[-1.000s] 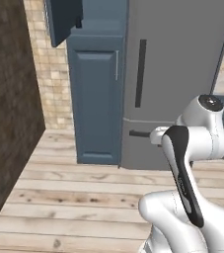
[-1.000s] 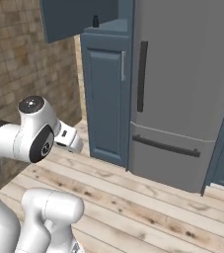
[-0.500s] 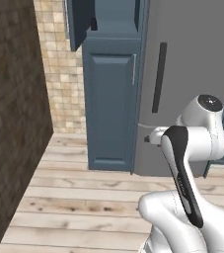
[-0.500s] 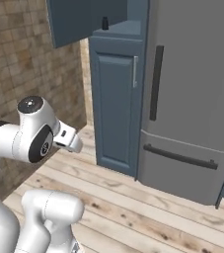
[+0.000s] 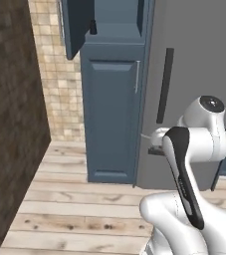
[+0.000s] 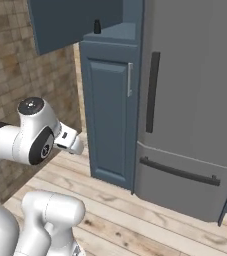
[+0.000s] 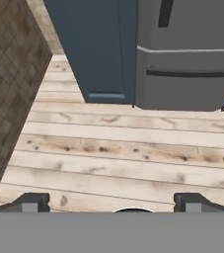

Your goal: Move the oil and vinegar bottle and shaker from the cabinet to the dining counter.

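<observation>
Shaker (image 6: 97,27), small and dark, stands above your cabinet (image 6: 110,120), left of the grey fridge (image 6: 195,100); your hand (image 7: 112,203) is spread open.

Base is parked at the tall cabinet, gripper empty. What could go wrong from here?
1. The shaker sits high in the open upper compartment of the cabinet, while the gripper is open and aimed at the floor: a long upward reach.
2. The open upper door hangs beside that shelf; the arm may clip it.
3. The fridge stands right alongside, limiting elbow room.
</observation>
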